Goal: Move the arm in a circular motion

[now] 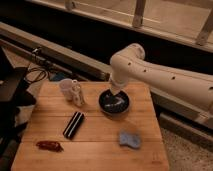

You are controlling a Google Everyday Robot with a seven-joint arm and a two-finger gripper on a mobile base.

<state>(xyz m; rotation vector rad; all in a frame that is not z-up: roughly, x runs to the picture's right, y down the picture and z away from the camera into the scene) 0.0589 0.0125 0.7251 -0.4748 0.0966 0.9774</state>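
The large glossy white arm [165, 80] reaches in from the right edge, with small dark dots along its side. Its bulbous elbow [129, 59] sits above the far right part of the wooden table [95, 150]. From the elbow the arm bends down to the gripper [116, 91], which hangs well above a black bowl [114, 102].
On the table stand a white mug [66, 86] and a white bottle [78, 95] at the far left. A black bar-shaped object [73, 124] lies mid-left, a red-brown item [49, 145] front left and a blue sponge [130, 139] front right. Dark equipment [12, 92] stands left of the table.
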